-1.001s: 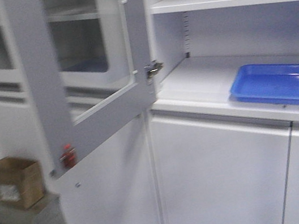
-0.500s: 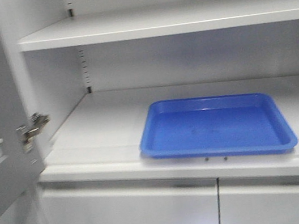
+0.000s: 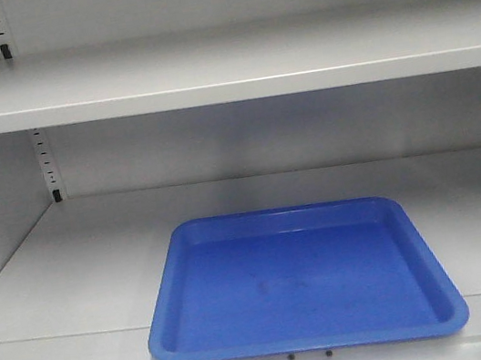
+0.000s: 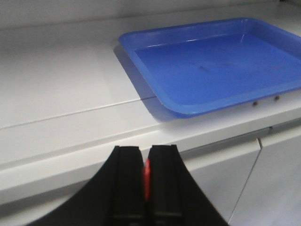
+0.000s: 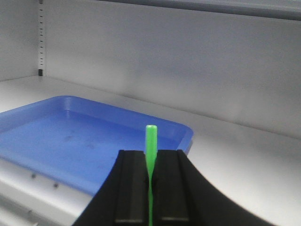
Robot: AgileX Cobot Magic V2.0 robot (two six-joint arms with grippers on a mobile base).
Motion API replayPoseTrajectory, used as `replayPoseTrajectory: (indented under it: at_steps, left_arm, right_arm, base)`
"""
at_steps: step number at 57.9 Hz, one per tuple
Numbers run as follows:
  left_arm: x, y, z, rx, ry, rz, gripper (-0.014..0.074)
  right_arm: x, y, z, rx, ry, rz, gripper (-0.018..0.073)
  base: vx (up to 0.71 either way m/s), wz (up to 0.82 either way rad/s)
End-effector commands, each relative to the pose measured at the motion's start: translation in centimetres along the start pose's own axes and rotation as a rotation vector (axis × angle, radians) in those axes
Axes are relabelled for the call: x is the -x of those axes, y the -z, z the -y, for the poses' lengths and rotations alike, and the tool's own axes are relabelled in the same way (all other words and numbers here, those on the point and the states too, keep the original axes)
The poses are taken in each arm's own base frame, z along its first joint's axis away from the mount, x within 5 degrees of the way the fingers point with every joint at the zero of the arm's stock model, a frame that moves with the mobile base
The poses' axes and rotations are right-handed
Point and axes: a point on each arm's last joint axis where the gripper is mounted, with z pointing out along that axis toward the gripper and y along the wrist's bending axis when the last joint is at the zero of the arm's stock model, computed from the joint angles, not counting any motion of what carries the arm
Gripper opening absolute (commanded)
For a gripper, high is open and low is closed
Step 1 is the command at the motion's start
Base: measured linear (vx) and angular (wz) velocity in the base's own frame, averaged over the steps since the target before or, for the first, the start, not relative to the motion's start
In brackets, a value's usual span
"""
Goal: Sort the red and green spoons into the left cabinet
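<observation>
Red spoon [image 4: 146,178] pinched in the closed left jaws, just short of the blue tray [image 4: 211,61]; green spoon [image 5: 150,141] gripped by the right jaws, handle tip protruding, beside the tray's right corner. Firm grips presumably secure carriage toward this tray on the left cabinet shelf [image 3: 71,273].

Both the left gripper [image 4: 146,154] and the right gripper [image 5: 151,157] are matte black, each with two flat, square-tipped fingers whose bases flare outward in smooth curves toward the wrist.
</observation>
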Motion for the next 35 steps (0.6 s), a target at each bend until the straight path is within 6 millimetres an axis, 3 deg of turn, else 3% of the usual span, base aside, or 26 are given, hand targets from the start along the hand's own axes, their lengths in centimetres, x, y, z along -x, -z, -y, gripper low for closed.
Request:
replayPoseTrajectory:
  at_steps: [1,35]
  left_arm:
    - [1.48,0.39,-0.14,0.024,0.015,0.091,0.0003]
    - [1.48,0.39,-0.14,0.024,0.015,0.091,0.0003]
  right_arm:
    - [1.18,-0.13,-0.08,0.021,-0.004,0.041,-0.0004]
    - [1.18,-0.13,-0.08,0.021,-0.004,0.041,-0.0004]
  base:
    - [0.27,-0.13]
    - [0.15,-0.04]
